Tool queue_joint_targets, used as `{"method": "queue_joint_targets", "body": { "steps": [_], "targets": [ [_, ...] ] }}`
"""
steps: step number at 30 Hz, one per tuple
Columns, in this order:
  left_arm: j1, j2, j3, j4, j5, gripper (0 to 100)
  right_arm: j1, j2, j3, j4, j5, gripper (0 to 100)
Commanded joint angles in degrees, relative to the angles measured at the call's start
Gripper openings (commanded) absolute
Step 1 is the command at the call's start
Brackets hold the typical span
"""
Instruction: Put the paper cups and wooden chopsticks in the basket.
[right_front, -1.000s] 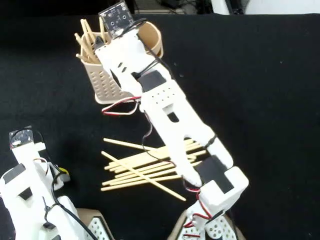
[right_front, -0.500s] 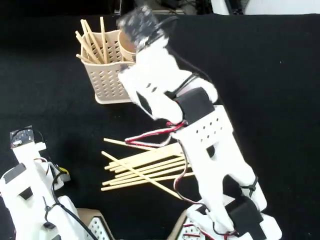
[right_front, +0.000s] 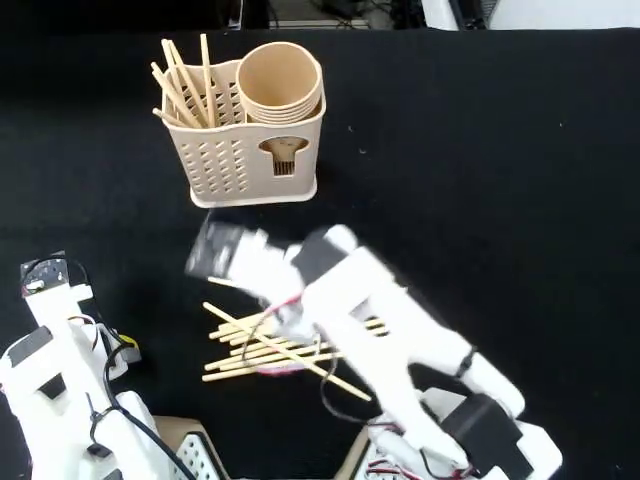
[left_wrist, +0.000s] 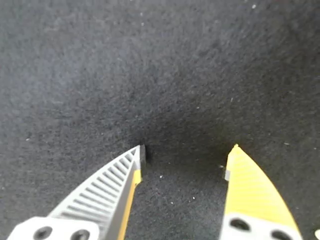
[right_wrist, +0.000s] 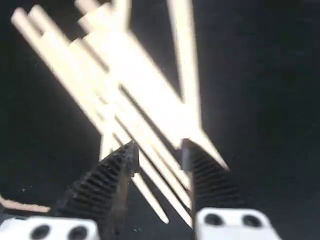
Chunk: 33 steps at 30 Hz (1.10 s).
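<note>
A beige perforated basket (right_front: 245, 160) stands at the back of the black table. A stack of paper cups (right_front: 280, 78) fills one of its compartments and several wooden chopsticks (right_front: 180, 85) stand in the other. A loose pile of wooden chopsticks (right_front: 265, 345) lies in the middle of the table. My right arm (right_front: 345, 295) hangs low over this pile. In the right wrist view my right gripper (right_wrist: 156, 150) is open just above the chopsticks (right_wrist: 135, 95), holding nothing. My left gripper (left_wrist: 187, 150) is open over bare cloth at the near left, where its arm (right_front: 50, 340) rests.
Red and black cables (right_front: 290, 310) hang from the right arm over the pile. Both arm bases (right_front: 440, 450) sit at the near edge. Black cloth (right_front: 500, 180) covers the right half of the table.
My right arm pulled back from over the basket and swung down toward the near side, over the loose chopsticks. The cup stack now shows in the basket. The left arm kept still.
</note>
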Motion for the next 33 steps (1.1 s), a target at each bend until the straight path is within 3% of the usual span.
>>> {"method": "queue_joint_targets", "body": {
  "steps": [1, 13, 21, 29, 33],
  "targets": [
    [1.19, -0.09, 0.22, -0.88, 0.62, 28, -4.13, -0.75, 6.81, -7.21, 0.79, 24.7],
    [1.19, -0.09, 0.22, -0.97, 0.62, 28, -4.40, -0.31, 20.62, -20.04, 4.92, 24.7],
    [1.19, -0.09, 0.22, -0.97, 0.62, 28, -4.13, -0.31, 20.53, -20.22, 7.38, 24.0],
    [1.19, -0.09, 0.22, -0.97, 0.62, 28, 7.74, 4.00, 15.78, -20.13, 14.15, 15.6],
    [1.19, -0.09, 0.22, -0.97, 0.62, 28, 8.79, 9.71, 12.18, -18.99, 14.42, 15.6]
  ]
}}
